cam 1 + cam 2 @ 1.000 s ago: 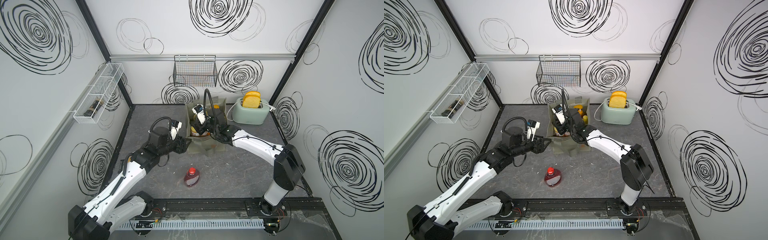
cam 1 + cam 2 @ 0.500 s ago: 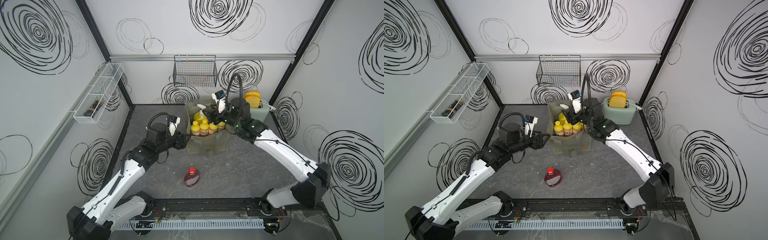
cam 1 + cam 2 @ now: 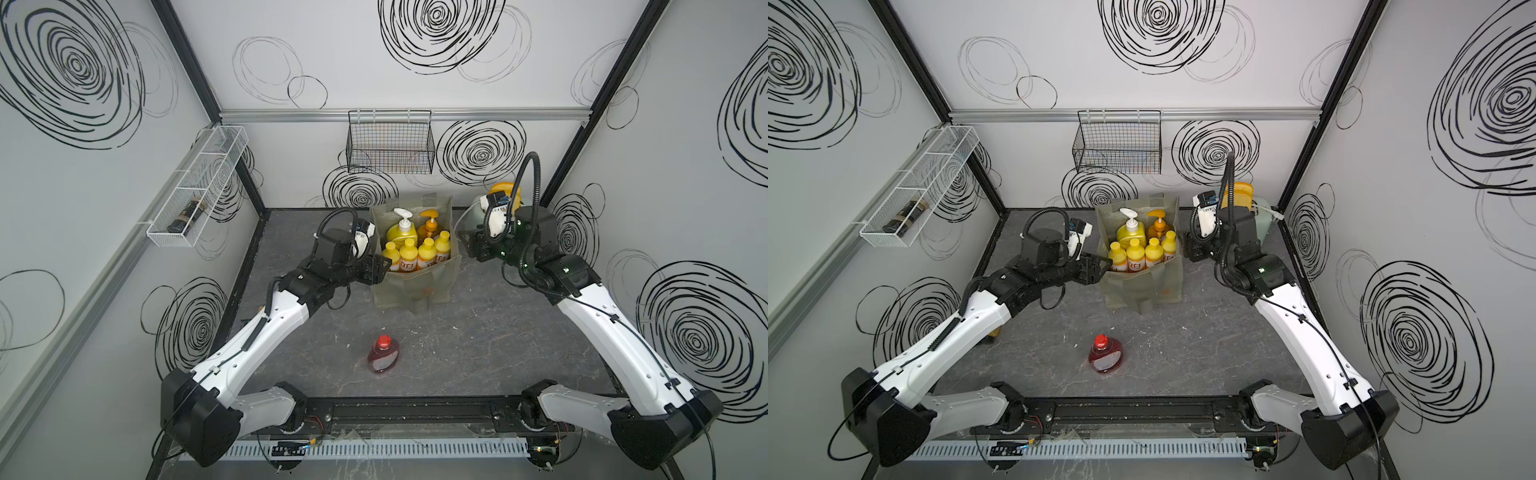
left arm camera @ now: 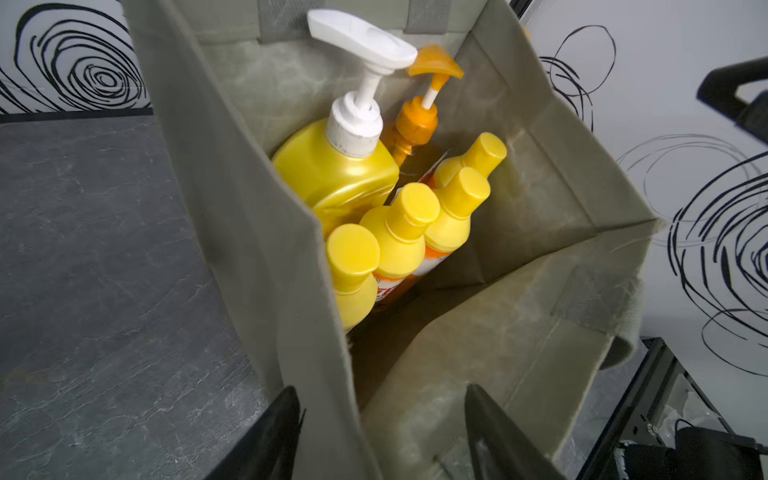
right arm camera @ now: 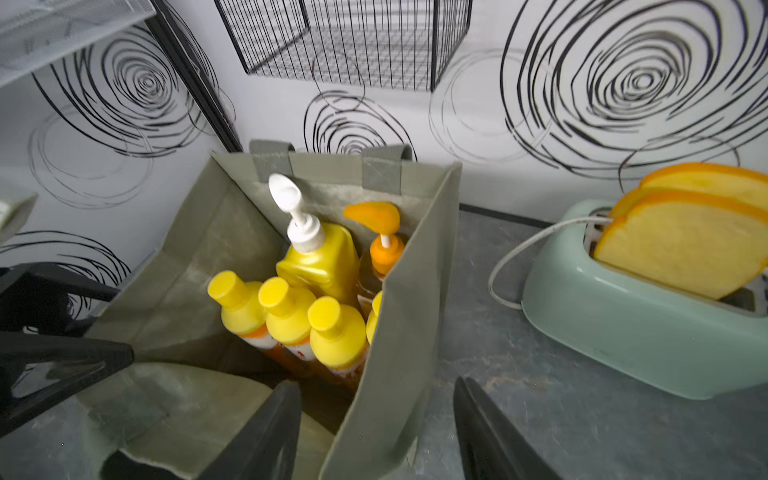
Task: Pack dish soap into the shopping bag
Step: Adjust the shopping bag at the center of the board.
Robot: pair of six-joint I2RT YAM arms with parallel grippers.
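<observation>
The left gripper (image 4: 380,390) and right gripper (image 5: 374,382) stand open astride opposite walls of the boxy grey-green fabric shopping bag (image 3: 415,286).
We see each pair of jaws well parted, the cloth between them unpinched; we cannot tell whether a finger touches it. Inside stand four small yellow-capped bottles (image 4: 399,232), a big yellow white-pump bottle (image 4: 336,174) and an amber orange-pump bottle (image 5: 384,253). Only the top views show us the squat red red-capped bottle (image 3: 1105,354) on the dark grey desk (image 3: 478,332), well apart from the bag. The right wrist view shows the mint-green toaster (image 5: 623,324) plainly.
</observation>
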